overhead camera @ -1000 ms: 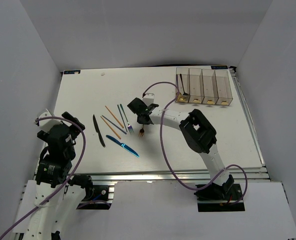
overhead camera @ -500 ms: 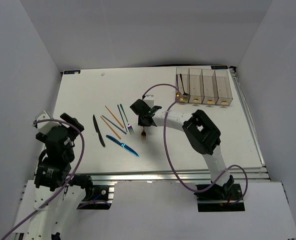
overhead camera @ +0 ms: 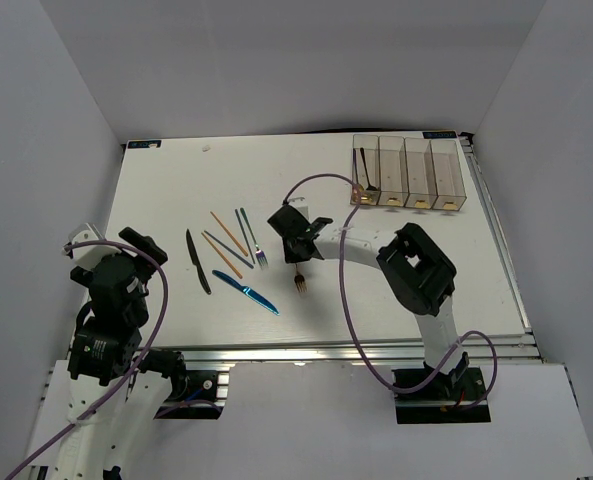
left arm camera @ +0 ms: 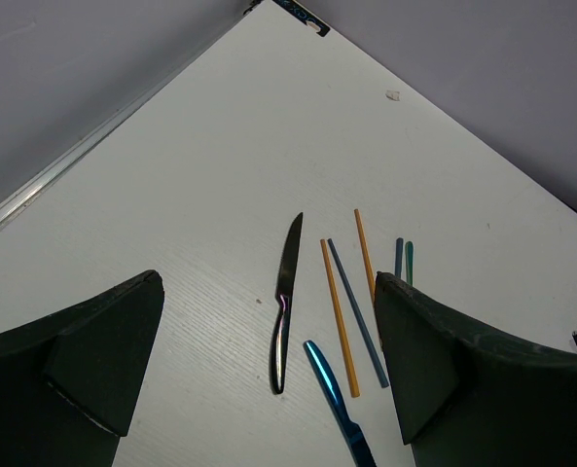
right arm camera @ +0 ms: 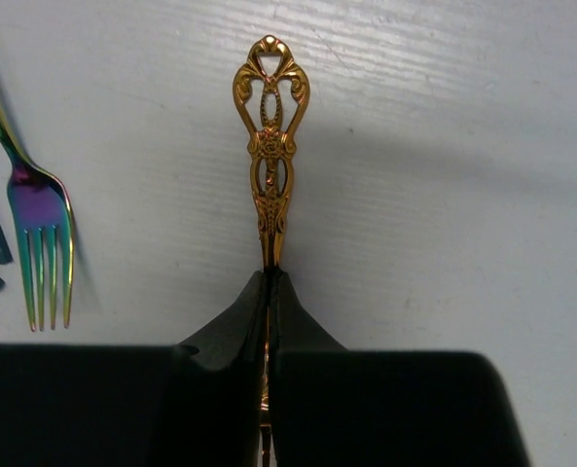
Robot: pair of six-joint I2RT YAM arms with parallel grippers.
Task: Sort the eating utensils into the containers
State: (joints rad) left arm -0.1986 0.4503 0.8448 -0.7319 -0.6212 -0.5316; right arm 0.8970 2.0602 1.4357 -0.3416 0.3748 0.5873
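Observation:
My right gripper (overhead camera: 296, 243) is shut on a gold fork (overhead camera: 299, 282) at mid-table; in the right wrist view its ornate handle (right arm camera: 270, 146) sticks out past the closed fingertips (right arm camera: 254, 302). To its left lie a rainbow fork (overhead camera: 260, 258), orange chopsticks (overhead camera: 228, 232), blue chopsticks (overhead camera: 243, 226), a blue knife (overhead camera: 246, 292) and a black knife (overhead camera: 197, 262). My left gripper (overhead camera: 136, 245) is open and empty, near the left edge. The left wrist view shows the black knife (left arm camera: 286, 302) and the blue knife (left arm camera: 337, 409) between its fingers (left arm camera: 103, 341). The clear containers (overhead camera: 408, 172) stand at the back right.
A dark spoon (overhead camera: 366, 172) stands in the leftmost bin. White walls close in the table on three sides. The right arm's purple cable (overhead camera: 328, 250) loops over the table behind the gripper.
My right gripper has moved right and toward the near edge with the gold fork in it, away from the rainbow fork. The left arm shifted slightly.

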